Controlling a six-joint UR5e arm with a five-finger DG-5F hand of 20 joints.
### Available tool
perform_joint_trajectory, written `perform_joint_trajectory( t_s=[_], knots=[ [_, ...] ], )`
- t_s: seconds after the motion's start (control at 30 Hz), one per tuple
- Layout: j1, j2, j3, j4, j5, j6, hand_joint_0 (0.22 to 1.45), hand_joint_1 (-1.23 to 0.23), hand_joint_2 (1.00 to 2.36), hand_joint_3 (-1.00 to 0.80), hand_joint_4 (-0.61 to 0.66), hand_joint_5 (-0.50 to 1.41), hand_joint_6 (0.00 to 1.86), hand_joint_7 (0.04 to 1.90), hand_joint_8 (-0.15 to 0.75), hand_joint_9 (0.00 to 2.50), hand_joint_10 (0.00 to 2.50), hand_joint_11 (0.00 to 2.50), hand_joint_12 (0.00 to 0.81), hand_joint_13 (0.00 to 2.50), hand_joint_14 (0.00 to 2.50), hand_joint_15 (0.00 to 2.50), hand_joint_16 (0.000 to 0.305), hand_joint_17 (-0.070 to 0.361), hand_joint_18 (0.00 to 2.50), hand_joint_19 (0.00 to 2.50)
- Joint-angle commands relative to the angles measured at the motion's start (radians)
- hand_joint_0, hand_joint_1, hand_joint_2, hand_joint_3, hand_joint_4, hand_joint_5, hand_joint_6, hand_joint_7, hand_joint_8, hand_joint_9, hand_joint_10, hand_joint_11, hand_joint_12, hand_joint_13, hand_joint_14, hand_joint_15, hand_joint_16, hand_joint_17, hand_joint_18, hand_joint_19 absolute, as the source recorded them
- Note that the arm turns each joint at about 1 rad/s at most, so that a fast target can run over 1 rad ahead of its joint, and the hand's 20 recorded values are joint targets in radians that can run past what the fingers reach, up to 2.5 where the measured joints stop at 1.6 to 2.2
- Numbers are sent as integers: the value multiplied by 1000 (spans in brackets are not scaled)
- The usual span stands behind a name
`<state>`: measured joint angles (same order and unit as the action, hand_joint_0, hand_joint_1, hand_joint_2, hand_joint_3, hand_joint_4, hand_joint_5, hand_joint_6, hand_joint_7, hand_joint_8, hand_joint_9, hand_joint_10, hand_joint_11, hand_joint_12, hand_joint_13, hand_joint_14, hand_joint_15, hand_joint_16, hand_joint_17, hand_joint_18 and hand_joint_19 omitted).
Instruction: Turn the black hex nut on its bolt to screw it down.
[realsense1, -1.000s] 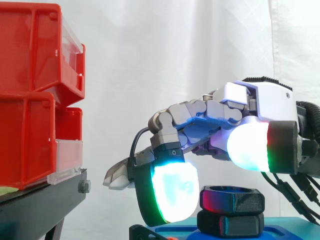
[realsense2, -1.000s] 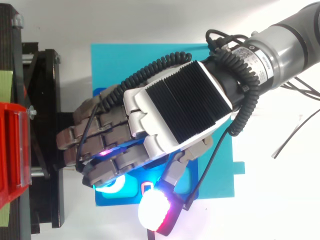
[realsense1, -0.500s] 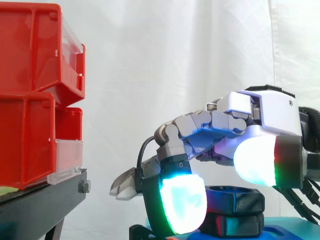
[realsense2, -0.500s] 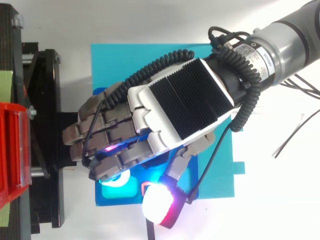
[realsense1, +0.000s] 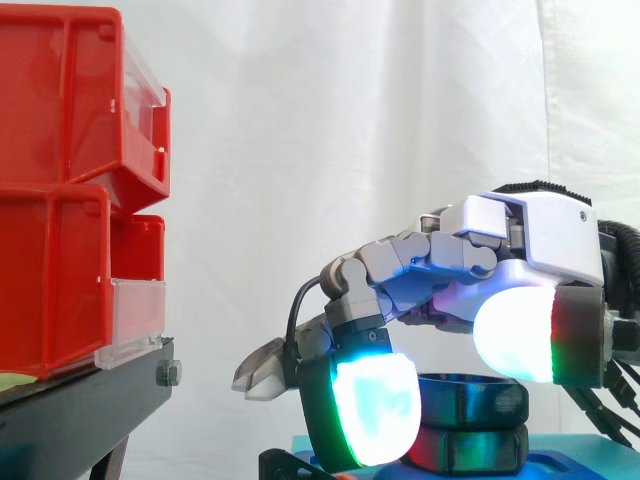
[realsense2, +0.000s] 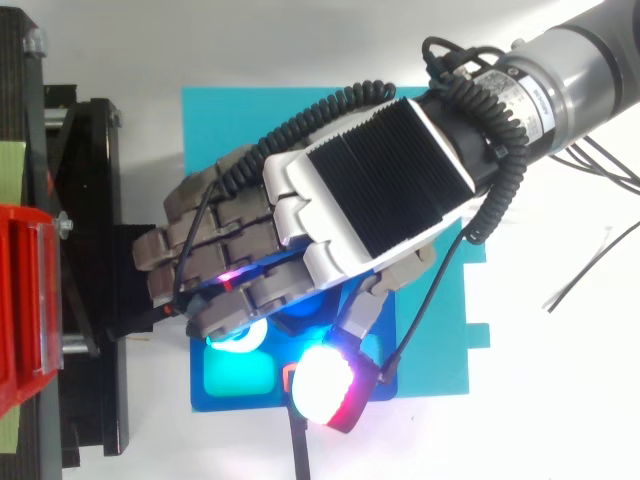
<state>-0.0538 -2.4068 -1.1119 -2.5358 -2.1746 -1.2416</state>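
A black hex nut (realsense1: 478, 396) lies flat and level low in the side view, its round hole facing up. It is a thick, matte ring with flat outer sides. Directly beneath it is a second black hex-shaped piece (realsense1: 480, 447) of about the same width, the two stacked closely one on the other. The bolt's thread is hidden. The stack stands upright on a blue base (realsense1: 555, 468). The robot's hand (realsense1: 540, 240) arches over the nut and covers its left end.

Hex nut (realsense1: 480, 398) partly hidden behind robot hand (realsense1: 535, 245); contact unclear; blue base (realsense1: 560, 466) cut by bottom edge.
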Motion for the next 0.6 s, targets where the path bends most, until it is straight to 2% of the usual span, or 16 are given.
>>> perform_joint_trajectory(
  t_s=[0.0,0.33,0.57],
  knots=[
    [-9,0,0,5,-10,-6,512,-287,1000,-500,150,-26,503,1429,255,578,9,181,354,533,5,113,58,131,482,478],
    [-26,0,0,12,-30,-6,511,-286,1000,-500,155,-26,504,1423,258,579,8,181,356,536,5,116,59,132,481,478],
    [-32,0,0,12,-40,-6,504,-287,1000,-500,151,-29,503,1400,256,581,8,182,356,536,5,115,59,133,479,477]
  ],
)
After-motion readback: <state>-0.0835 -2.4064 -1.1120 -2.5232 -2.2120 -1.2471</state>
